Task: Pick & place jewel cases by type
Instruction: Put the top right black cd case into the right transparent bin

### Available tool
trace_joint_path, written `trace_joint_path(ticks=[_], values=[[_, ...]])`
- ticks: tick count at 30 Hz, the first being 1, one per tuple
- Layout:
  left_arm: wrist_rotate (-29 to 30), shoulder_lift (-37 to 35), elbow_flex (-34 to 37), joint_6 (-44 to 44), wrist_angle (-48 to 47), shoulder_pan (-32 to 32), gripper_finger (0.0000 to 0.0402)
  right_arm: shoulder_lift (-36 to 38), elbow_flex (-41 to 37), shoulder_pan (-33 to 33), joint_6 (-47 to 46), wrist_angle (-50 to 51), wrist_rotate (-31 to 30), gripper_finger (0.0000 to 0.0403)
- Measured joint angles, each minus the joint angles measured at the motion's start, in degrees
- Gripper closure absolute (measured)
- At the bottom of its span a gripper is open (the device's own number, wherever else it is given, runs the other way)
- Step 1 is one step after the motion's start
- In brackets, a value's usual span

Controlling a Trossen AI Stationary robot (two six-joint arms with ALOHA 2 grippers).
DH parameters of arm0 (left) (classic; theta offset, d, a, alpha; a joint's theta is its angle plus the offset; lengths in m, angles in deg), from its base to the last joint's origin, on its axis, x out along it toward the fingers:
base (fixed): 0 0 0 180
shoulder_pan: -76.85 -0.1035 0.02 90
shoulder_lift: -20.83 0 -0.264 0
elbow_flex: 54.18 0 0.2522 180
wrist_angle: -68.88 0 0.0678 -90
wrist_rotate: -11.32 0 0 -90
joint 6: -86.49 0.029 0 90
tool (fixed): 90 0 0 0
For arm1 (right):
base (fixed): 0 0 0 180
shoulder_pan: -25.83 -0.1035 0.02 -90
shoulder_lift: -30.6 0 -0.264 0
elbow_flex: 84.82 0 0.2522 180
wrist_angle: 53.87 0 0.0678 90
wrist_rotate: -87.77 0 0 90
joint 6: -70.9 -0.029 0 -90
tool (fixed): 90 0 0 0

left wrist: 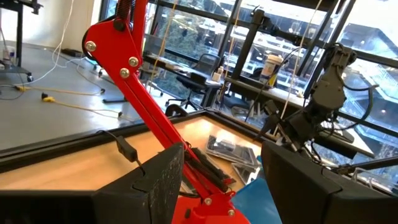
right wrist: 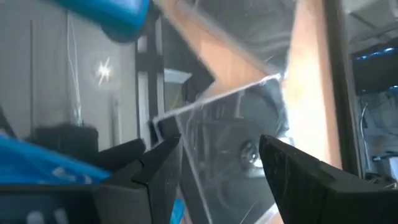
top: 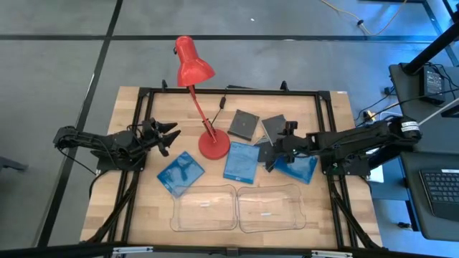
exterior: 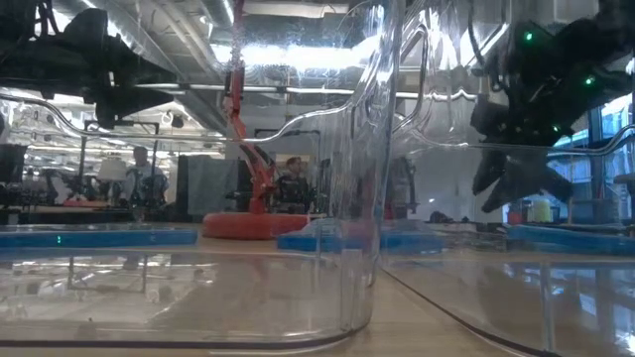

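Three translucent blue jewel cases lie flat on the wood: one (top: 180, 173) in front of my left gripper, one (top: 241, 162) beside the lamp base, one (top: 300, 169) under my right arm. Two dark cases (top: 244, 124) (top: 274, 127) lie toward the far edge. A third dark case (top: 262, 153) (right wrist: 239, 140) sits tilted at my right gripper (top: 274, 153) (right wrist: 221, 171), which is open with a finger on either side of it. My left gripper (top: 171, 136) (left wrist: 221, 183) is open, raised left of the lamp. My right gripper may or may not touch the dark case (right wrist: 205, 134); I cannot tell. Its open fingers (right wrist: 158, 165) stand to either side of the case's near part, coming from the table's right, and the case's face shows slanted beyond them.
A red desk lamp stands mid-table on its round base (top: 214, 147), its arm (left wrist: 143, 106) right ahead of my left gripper. Two clear trays (top: 204, 209) (top: 270, 208) sit side by side at the near edge and fill the low view (exterior: 367, 198). People sit in the room behind.
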Motion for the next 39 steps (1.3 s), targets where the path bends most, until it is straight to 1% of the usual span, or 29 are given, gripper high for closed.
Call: trace_joint_path(ticks=[3,7,17,20,26,29,34,35,37,39], values=[[0.01,0.00,0.02,0.02,0.02,0.00,0.0190,-1.82,0.00,0.00,-0.10,-0.09,-1.19,0.0185],[0.04,0.00,0.02,0.04,0.04,0.00,0.0190,-2.90,0.00,0.00,-0.28,-0.14,-1.28,0.0185],[0.13,0.00,0.00,0.09,0.04,0.00,0.0190,-2.93,0.00,0.00,-0.35,0.56,-0.32,0.0185],[0.11,0.00,0.00,0.11,0.04,0.00,0.0190,-2.93,-0.02,0.00,-0.45,0.76,1.07,0.0185],[0.11,0.00,0.01,0.11,0.04,0.00,0.0190,-2.93,-0.02,0.00,-0.48,0.78,1.21,0.0185],[0.11,0.00,0.00,0.11,0.04,0.00,0.0190,-2.93,-0.02,0.00,-0.48,0.93,2.70,0.0185],[0.28,0.00,0.02,-1.07,0.56,0.00,0.0190,-2.93,-0.02,-0.02,-1.62,0.93,2.43,0.0185],[0.07,0.09,0.02,-2.77,0.58,0.01,0.0190,-2.90,-0.02,-0.02,-1.68,0.93,2.35,0.0185],[-2.23,1.15,0.01,-5.04,0.75,0.00,0.0190,-2.90,-0.02,-0.02,-1.66,0.95,2.31,0.0185],[-4.76,3.30,0.00,-3.73,3.95,0.02,0.0190,-2.90,-0.02,-0.02,-1.64,0.97,2.26,0.0185]])
